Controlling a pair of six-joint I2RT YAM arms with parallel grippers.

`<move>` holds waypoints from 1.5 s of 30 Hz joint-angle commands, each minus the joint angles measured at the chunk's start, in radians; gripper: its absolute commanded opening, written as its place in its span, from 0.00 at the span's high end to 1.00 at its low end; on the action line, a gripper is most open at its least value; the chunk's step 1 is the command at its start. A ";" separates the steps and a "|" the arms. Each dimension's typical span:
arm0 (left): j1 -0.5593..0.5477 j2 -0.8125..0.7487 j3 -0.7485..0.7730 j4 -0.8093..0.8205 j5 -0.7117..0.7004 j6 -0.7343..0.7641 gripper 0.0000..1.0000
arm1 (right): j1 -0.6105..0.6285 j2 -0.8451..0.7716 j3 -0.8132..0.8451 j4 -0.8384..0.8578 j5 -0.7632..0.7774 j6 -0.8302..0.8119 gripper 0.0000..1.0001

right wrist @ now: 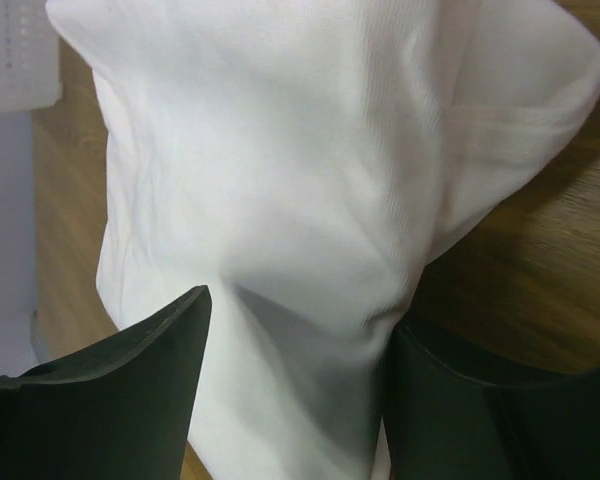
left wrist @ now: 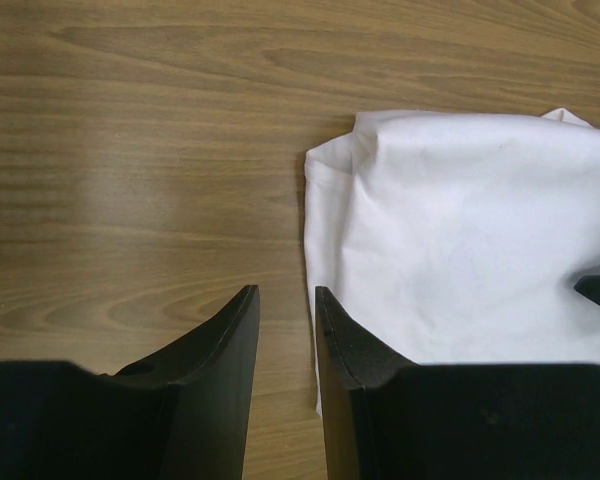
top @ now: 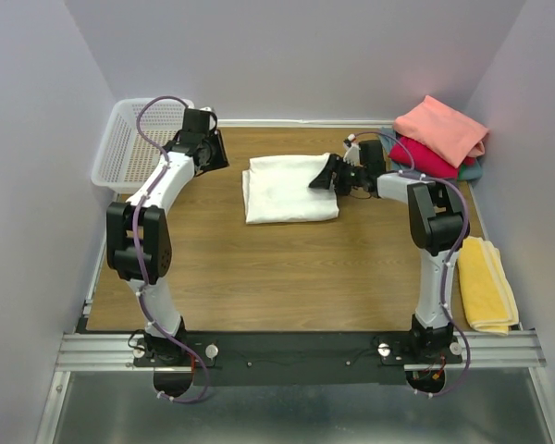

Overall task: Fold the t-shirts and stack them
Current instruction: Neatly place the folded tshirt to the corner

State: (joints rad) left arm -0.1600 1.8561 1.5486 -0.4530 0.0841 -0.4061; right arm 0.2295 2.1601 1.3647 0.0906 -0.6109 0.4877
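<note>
Step in hand: folding of white t-shirt (top: 289, 188), probably last fold or the lift toward the stack; already a compact rectangle at desk (top: 259, 277) centre, print not visible.
R hand (top: 336, 174): at right edge of white t-shirt, fingers (right wrist: 130, 370) on both sides of a raised cloth bunch, cloth lying between them; still wide open, starting to close, not yet gripping the fabric.
L hand (top: 216, 151): near back-left of desk, just beside left edge of white t-shirt, not touching; fingers (left wrist: 230, 340) almost together w/ narrow gap, holding nothing.
Stack: salmon-pink t-shirt (top: 441, 129) on top, crimson t-shirt (top: 424, 159) under it, grey-blue t-shirt (top: 478, 170) only as thin edge at bottom; back-right corner, near R hand.
Other items: white mesh basket (top: 134, 143) at back-left; yellow cloth (top: 486, 282) folded at right desk edge.
Next move, judged: needs firm grip through all layers, else fold opens when lifted; L hand probably must take opposite edge so the shirt stays flat, then carry over to stack & align on top.
Risk: one-side lift lets layers sag or unfold.
Brands/labels/writing: none readable in any view; neck label not visible.
</note>
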 commanded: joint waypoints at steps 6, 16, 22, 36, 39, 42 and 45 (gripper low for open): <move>0.030 -0.058 -0.010 -0.015 0.014 0.026 0.62 | 0.010 0.142 -0.027 -0.184 -0.090 -0.029 0.54; 0.043 -0.063 -0.013 -0.021 0.011 0.036 0.62 | 0.011 0.149 0.059 -0.244 -0.081 -0.052 0.99; 0.047 -0.072 -0.016 -0.021 0.009 0.038 0.62 | 0.008 0.096 0.166 -0.356 0.081 -0.104 0.99; 0.047 -0.069 -0.012 -0.019 0.016 0.036 0.63 | -0.062 0.029 0.440 -0.626 0.433 -0.250 0.99; 0.047 -0.066 -0.005 -0.019 0.022 0.036 0.63 | -0.090 0.035 0.493 -0.669 0.505 -0.279 0.99; 0.047 -0.060 0.001 -0.018 0.025 0.035 0.63 | -0.110 0.058 0.594 -0.719 0.583 -0.317 0.99; 0.047 -0.054 0.005 -0.015 0.031 0.033 0.63 | -0.124 0.086 0.704 -0.755 0.674 -0.368 0.99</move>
State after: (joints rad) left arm -0.1234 1.8244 1.5455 -0.4591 0.0872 -0.3843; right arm 0.1280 2.2364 1.9186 -0.5854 -0.1307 0.2092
